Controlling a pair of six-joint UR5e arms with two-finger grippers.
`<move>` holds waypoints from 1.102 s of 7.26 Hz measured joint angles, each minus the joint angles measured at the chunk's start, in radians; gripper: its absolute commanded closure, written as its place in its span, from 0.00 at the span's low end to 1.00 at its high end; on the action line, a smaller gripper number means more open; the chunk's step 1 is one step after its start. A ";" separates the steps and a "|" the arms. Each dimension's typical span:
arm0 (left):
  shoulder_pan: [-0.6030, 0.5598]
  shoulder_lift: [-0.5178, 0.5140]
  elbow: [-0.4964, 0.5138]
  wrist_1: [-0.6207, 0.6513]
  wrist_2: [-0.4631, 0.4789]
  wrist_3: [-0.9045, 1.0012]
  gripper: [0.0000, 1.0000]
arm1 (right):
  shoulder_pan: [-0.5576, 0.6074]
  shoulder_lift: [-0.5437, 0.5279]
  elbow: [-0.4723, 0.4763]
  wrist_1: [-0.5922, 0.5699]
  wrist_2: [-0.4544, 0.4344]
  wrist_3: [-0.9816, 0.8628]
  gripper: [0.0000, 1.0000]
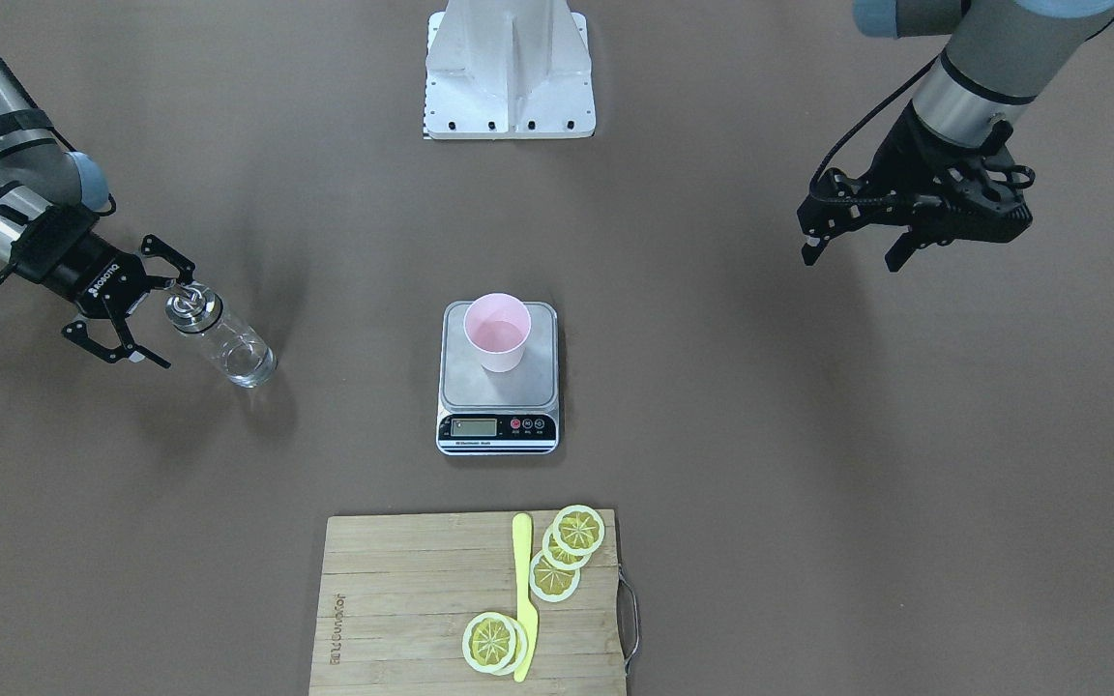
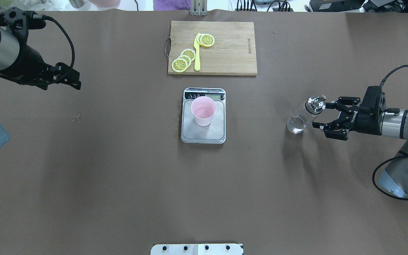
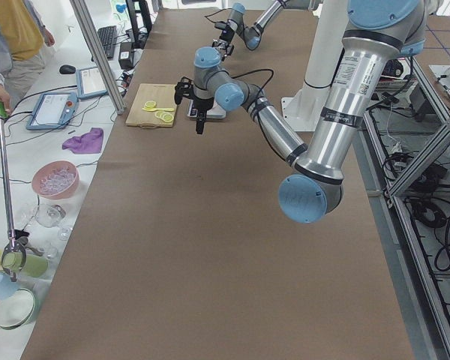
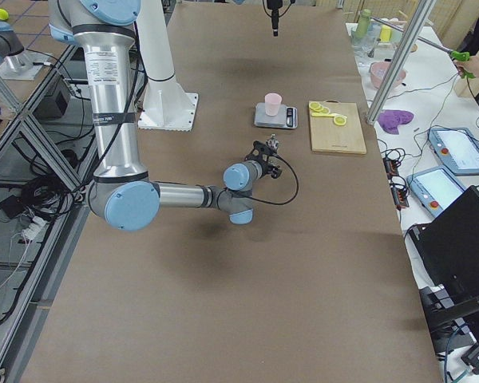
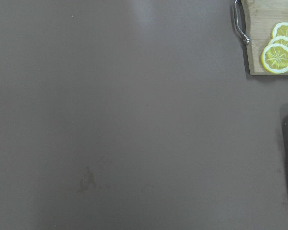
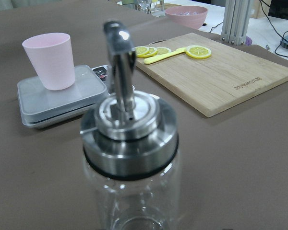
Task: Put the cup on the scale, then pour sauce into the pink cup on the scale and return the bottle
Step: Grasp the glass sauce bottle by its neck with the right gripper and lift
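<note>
The pale pink cup (image 1: 497, 333) stands upright on the steel platform of the scale (image 1: 497, 427) at the table's middle; both also show in the right wrist view, cup (image 6: 49, 60) on scale (image 6: 43, 103). The clear glass bottle (image 1: 226, 346) with metal collar and spout stands upright on the table, off to the robot's right. My right gripper (image 1: 170, 324) is open, with its fingers just short of the bottle. My left gripper (image 1: 852, 256) is open and empty, held above the table far to the robot's left.
A bamboo cutting board (image 1: 402, 599) with lemon slices (image 1: 567, 551) and a yellow knife (image 1: 523, 599) lies beyond the scale. The white robot base (image 1: 509, 77) is at the near edge. The board's corner (image 5: 271, 57) shows in the left wrist view.
</note>
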 measured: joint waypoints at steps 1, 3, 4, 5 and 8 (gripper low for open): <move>0.000 -0.005 -0.004 0.016 0.000 0.000 0.03 | -0.013 0.003 -0.022 0.046 -0.020 0.000 0.18; 0.001 -0.007 -0.006 0.025 0.000 0.000 0.03 | -0.052 0.009 -0.064 0.125 -0.078 -0.001 0.17; 0.001 -0.007 -0.007 0.026 0.000 0.000 0.03 | -0.068 0.013 -0.072 0.141 -0.104 0.000 0.13; 0.001 -0.008 -0.007 0.026 0.001 0.000 0.03 | -0.082 0.026 -0.077 0.148 -0.136 0.000 0.13; -0.002 -0.009 -0.010 0.042 0.002 0.000 0.03 | -0.102 0.066 -0.095 0.151 -0.202 0.001 0.11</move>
